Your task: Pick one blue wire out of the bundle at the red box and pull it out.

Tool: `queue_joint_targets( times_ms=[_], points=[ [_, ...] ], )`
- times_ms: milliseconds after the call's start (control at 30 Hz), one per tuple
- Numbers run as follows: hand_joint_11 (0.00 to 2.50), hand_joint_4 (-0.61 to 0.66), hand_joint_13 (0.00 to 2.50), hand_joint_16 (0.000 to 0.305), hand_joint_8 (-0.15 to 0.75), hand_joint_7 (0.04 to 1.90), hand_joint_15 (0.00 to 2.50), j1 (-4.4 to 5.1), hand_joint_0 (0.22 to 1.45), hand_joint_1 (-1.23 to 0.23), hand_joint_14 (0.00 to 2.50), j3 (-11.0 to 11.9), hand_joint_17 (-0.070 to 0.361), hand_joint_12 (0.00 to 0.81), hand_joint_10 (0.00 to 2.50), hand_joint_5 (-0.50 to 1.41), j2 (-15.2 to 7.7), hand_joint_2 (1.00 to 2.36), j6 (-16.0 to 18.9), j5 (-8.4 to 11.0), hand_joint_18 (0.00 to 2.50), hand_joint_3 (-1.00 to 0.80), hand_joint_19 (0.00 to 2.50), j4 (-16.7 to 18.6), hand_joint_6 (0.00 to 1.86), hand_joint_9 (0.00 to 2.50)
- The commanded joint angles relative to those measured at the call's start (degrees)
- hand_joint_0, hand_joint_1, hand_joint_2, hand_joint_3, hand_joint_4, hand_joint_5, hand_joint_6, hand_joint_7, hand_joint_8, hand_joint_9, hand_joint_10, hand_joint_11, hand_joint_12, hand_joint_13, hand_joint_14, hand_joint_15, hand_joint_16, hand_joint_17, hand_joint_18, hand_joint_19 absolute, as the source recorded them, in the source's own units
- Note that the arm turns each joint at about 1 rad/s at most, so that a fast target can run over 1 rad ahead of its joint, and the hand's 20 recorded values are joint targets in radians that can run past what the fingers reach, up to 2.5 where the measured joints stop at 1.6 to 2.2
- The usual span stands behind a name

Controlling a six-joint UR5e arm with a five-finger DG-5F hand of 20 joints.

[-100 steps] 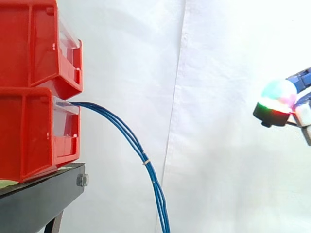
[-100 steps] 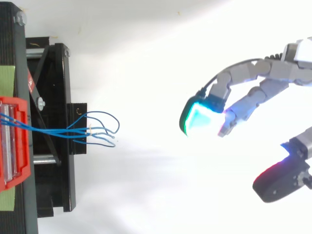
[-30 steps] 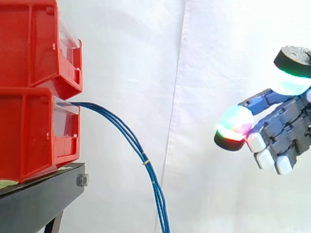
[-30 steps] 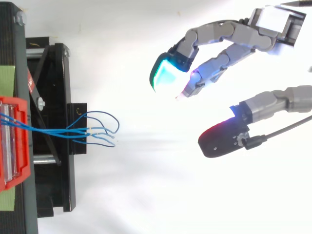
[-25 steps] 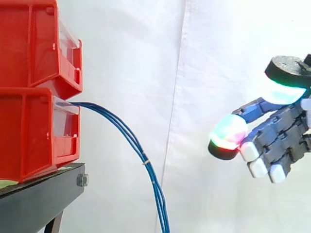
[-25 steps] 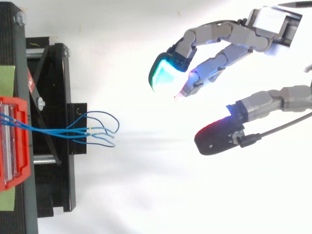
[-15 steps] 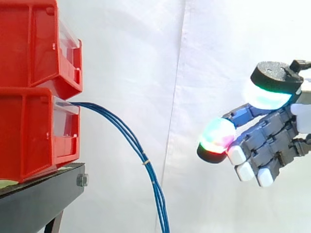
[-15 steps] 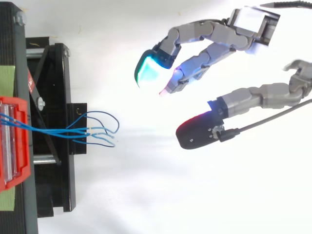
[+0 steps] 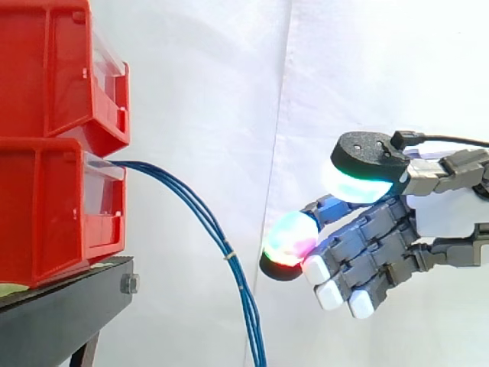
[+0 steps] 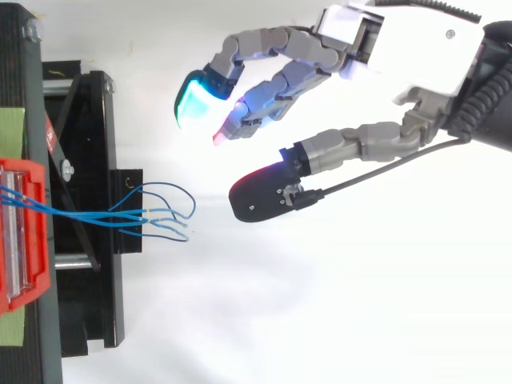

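I'm hovering my grey jointed hand (image 10: pixel 408 56) open and empty near the thin blue wire bundle (image 9: pixel 202 218) hanging from the red plastic box (image 9: pixel 46 206). I'm aiming to pinch a single strand where they splay apart.

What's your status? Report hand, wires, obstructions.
Hand open, holding nothing. Blue wires hang from lower red bin, untouched. Nothing between hand and wires.

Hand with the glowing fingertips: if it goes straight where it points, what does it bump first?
Probably the blue wires hanging from the lower red bin; the hand points at them, though it may pass beside them.
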Motion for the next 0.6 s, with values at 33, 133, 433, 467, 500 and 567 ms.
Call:
queue_joint_targets(
  times_ms=[33,133,433,467,500,567],
  points=[
    [0.37,0.44,0.90,0.057,0.363,0.96,0.40,-0.15,0.57,-0.67,0.01,0.94,0.128,0.441,0.01,-0.12,-1.56,1.00,-0.17,-0.19,0.85,-0.47,0.47,0.60,0.50,0.87],
    [0.36,0.44,0.91,0.057,0.365,0.96,0.41,-0.23,0.57,-0.67,0.01,2.96,0.128,0.440,0.01,-0.12,-3.31,1.00,-0.08,-0.27,0.85,-0.47,0.47,1.04,0.50,0.87],
    [0.36,0.44,0.91,0.057,0.363,0.96,0.42,0.21,0.57,-0.67,0.02,5.69,0.128,0.437,0.01,-0.12,-4.98,1.00,-2.10,-1.24,0.86,-0.46,0.48,0.87,0.50,0.87],
    [0.37,0.44,0.91,0.057,0.362,0.96,0.42,0.47,0.57,-0.67,0.01,5.69,0.128,0.440,0.01,-0.12,-5.07,1.00,-3.15,-1.33,0.85,-0.46,0.48,1.22,0.50,0.87],
    [0.37,0.44,0.91,0.057,0.362,0.96,0.42,0.56,0.57,-0.67,0.01,5.69,0.128,0.438,0.01,-0.12,-5.07,1.00,-3.42,-1.33,0.86,-0.46,0.47,1.39,0.50,0.87],
    [0.36,0.44,0.91,0.057,0.363,0.96,0.41,1.00,0.57,-0.67,0.01,5.69,0.127,0.438,0.01,-0.12,-4.98,1.00,-4.12,-0.98,0.86,-0.46,0.48,2.45,0.50,0.87]
  ],
)
